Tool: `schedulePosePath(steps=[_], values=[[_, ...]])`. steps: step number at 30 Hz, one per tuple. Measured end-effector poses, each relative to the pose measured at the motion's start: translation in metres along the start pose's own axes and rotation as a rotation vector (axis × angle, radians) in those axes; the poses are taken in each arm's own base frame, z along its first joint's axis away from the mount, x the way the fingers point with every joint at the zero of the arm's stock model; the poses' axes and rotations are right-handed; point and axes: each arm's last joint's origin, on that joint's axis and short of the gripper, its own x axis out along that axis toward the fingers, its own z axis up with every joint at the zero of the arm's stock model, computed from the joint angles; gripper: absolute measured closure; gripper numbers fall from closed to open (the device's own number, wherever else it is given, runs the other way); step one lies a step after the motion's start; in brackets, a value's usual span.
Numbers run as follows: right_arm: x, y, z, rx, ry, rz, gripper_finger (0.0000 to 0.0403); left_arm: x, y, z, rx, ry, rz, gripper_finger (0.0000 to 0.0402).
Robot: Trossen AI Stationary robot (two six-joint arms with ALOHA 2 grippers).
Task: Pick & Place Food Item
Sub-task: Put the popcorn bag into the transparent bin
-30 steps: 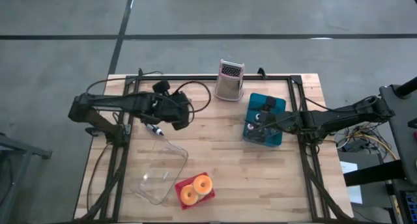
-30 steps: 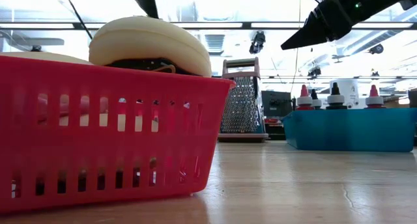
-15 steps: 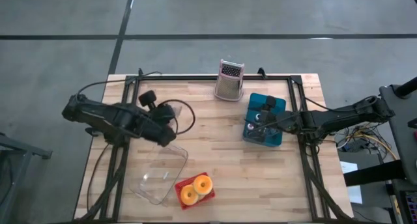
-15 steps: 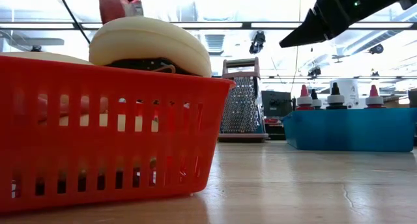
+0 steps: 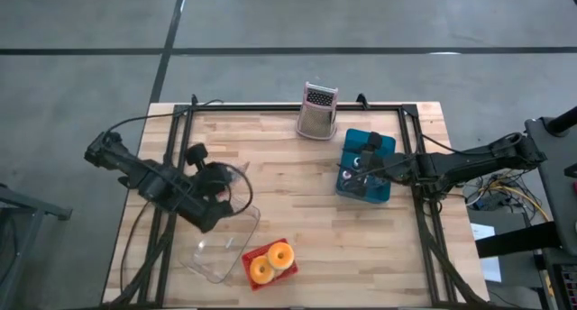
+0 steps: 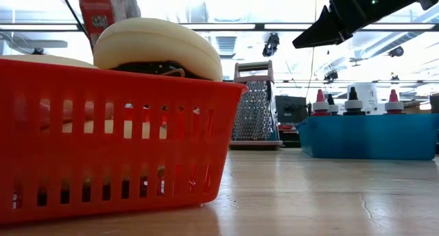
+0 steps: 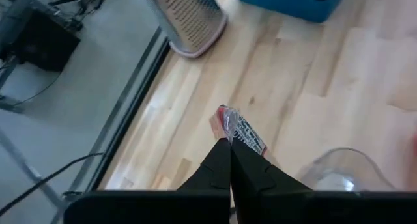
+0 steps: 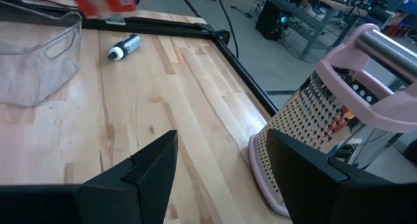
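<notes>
Now my left end effector pinches a red printed snack packet above the clear plastic container. My right end effector hangs spread over the blue bin, beside that container.

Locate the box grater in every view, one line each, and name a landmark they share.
High view: box grater stands at the table's far edge, centre.
Low view: upright mid-picture, right of the red basket.
Left wrist view: top, tilted.
Right wrist view: right side, pink-handled.
Shared landmark: the blue bin beside it; the right wrist view lacks it.
</notes>
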Motion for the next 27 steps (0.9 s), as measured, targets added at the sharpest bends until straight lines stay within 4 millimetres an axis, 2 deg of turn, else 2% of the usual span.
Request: schedulePosePath(steps=[12,27], values=[[0.0,0.0,0.0,0.009,0.001,0.0,0.0172,-0.026,-0.033,-0.035,-0.051,-0.033,-0.113,0.0401],[0.0,0.0,0.0,0.014,0.001,0.002,0.0172,-0.028,-0.075,-0.074,-0.121,0.11,-0.168,0.0401]])
